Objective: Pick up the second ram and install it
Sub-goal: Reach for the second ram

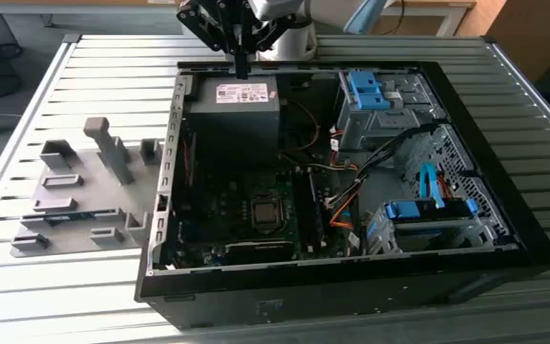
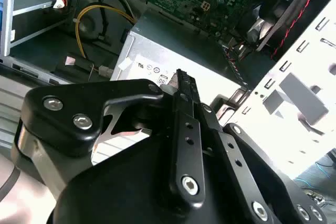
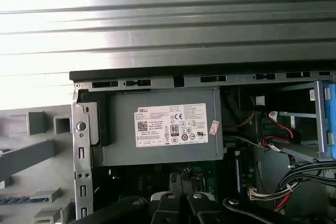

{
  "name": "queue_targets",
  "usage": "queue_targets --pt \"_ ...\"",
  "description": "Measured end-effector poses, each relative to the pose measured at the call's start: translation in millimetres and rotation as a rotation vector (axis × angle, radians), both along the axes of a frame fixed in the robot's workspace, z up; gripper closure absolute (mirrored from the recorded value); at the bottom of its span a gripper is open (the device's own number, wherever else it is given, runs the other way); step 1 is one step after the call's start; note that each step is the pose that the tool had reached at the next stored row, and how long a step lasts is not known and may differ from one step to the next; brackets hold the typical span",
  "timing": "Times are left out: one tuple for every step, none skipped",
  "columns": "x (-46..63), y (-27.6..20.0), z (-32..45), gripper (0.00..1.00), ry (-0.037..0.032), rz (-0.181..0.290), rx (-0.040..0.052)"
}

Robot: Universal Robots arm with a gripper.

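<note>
Your gripper [image 1: 241, 69] sits upper centre of exterior view, over far rim of computer case [image 1: 351, 290], just above power supply [image 1: 237, 118]. Fingers [image 2: 186, 129] clenched together, grasping nothing. Second ram [image 1: 76, 214] lies in grey holder [image 1: 74, 247] on surface [image 1: 65, 301], left of frame, well apart from gripper.

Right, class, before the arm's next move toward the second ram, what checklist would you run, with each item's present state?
1. Gripper carrying nothing: ok, the gripper holds nothing.
2. Jaws open for a grasp: not ok, they are shut.
3. Second ram located: ok, the second ram lies in the grey holder at the exterior view's left.
4. Gripper above the ram: not ok, it hangs by the power supply at the computer case far edge.
5. Free slot on the motherboard: cannot tell.
</note>
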State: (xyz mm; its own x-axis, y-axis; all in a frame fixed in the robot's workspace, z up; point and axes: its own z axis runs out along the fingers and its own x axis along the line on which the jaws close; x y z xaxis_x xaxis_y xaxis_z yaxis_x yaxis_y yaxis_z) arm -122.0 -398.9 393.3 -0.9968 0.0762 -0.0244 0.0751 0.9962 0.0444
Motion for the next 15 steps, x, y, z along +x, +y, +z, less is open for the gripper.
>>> queue_targets --pt "0.0 0.0 0.0 0.90 0.0000 0.000 0.0001" --pt "0.0 0.0 0.0 0.90 0.0000 0.000 0.0000" --pt "0.0 0.0 0.0 0.90 0.0000 0.000 0.0000" --pt "-0.1 0.0 0.0 0.90 0.0000 0.000 0.0000" --pt "-0.3 0.0 0.0 0.90 0.0000 0.000 0.0000" --pt "-0.5 0.0 0.0 0.90 0.0000 0.000 -0.0001" --pt "-0.8 0.0 0.0 0.90 0.0000 0.000 0.0000" --pt "-1.1 0.0 -0.1 0.90 0.0000 0.000 0.0000" --pt "-1.5 0.0 -0.1 0.90 0.0000 0.000 0.0000" --pt "-2.0 0.0 -0.1 0.90 0.0000 0.000 0.0000" --pt "-2.6 0.0 -0.1 0.90 0.0000 0.000 0.0001" --pt "-3.1 0.0 -0.1 0.90 -0.0001 0.000 0.0000" --pt "-3.6 0.0 -0.1 0.90 0.0000 0.000 0.0000" --pt "-4.0 0.0 -0.1 0.90 0.0000 0.000 0.0000" --pt "-4.4 0.0 -0.1 0.90 0.0000 0.000 0.0000"
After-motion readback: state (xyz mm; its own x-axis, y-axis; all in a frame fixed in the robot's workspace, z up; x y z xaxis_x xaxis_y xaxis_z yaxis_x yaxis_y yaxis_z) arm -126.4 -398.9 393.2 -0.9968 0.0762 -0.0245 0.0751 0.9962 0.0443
